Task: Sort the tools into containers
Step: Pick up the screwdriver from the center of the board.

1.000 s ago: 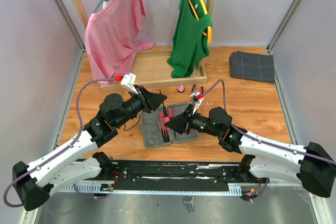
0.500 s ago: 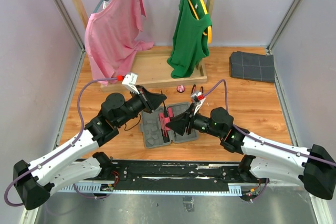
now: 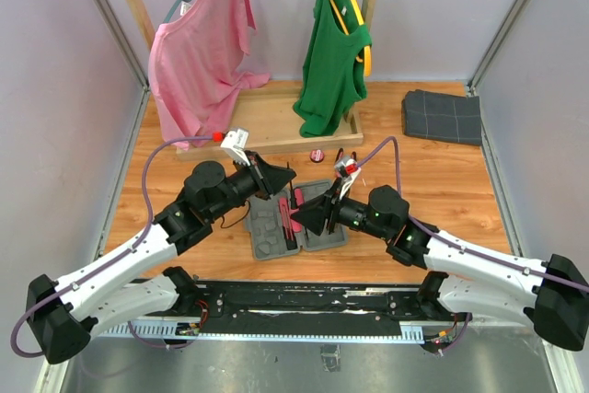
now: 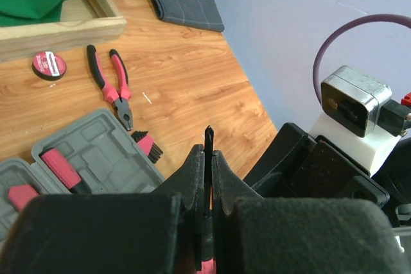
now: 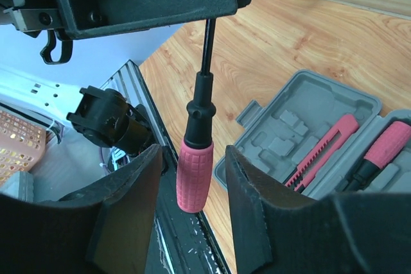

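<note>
My left gripper (image 4: 208, 170) is shut on the thin black shaft of a pink-handled screwdriver (image 5: 194, 174), which hangs above the open grey tool case (image 5: 282, 126). My right gripper (image 5: 192, 158) is open, its fingers either side of the pink handle without touching it. In the top view the left gripper (image 3: 281, 177) and the right gripper (image 3: 308, 218) meet over the case (image 3: 267, 236). A long pink knife-like tool (image 5: 324, 149) and another pink-handled tool (image 5: 385, 145) lie in the case. Pliers (image 4: 114, 88) and a small round red piece (image 4: 49, 65) lie on the table beyond it.
A wooden clothes rack base (image 3: 267, 121) with a pink shirt (image 3: 198, 52) and a green top (image 3: 333, 52) stands at the back. A folded dark grey cloth (image 3: 442, 117) lies at the back right. A small black-bristled brush (image 4: 149, 145) lies by the case's edge.
My left gripper has shifted slightly with the screwdriver. The right gripper has opened wider at almost the same spot over the case.
</note>
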`<state>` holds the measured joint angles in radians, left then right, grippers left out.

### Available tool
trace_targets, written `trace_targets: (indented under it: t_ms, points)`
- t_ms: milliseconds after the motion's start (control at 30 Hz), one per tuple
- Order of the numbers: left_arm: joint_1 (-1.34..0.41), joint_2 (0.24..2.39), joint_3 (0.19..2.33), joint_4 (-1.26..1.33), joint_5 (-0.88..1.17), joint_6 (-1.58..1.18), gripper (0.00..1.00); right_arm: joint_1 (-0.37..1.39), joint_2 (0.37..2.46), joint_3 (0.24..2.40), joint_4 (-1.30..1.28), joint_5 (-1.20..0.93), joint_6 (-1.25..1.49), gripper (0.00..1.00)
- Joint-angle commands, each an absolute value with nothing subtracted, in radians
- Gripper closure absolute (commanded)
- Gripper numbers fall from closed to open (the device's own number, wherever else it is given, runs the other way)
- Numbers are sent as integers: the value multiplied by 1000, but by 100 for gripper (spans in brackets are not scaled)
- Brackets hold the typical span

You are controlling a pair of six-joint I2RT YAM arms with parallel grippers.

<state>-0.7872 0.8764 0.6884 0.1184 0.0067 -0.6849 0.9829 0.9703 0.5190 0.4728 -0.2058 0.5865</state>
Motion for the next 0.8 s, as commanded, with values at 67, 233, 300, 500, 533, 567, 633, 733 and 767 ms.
trace_targets:
  t_ms: [67, 233, 300, 500, 533, 567, 633, 733, 767]
  points:
    - [-784, 892, 707, 141, 41, -685, 100, 1013, 994, 559, 484, -219, 580, 56]
    - [-784, 888, 709, 141, 31, -681, 100, 1013, 995, 554, 464, -217, 580, 58]
    - [-784, 888, 708, 141, 30, -679, 100, 1012, 996, 554, 456, -216, 581, 60]
    - [-784, 887, 707, 142, 29, -679, 99, 1012, 1007, 553, 443, -217, 584, 69]
    - [-784, 885, 708, 144, 29, -679, 99, 1012, 1010, 554, 443, -219, 586, 70]
    - [-784, 884, 706, 144, 30, -680, 99, 1013, 1012, 553, 443, -219, 588, 72]
    - [-784, 881, 704, 144, 27, -680, 100, 1012, 1013, 554, 442, -221, 590, 75]
    - [-784, 879, 704, 144, 25, -679, 99, 1013, 1012, 554, 440, -219, 591, 81]
    - [-784, 879, 705, 143, 25, -679, 99, 1013, 1010, 554, 437, -214, 591, 83]
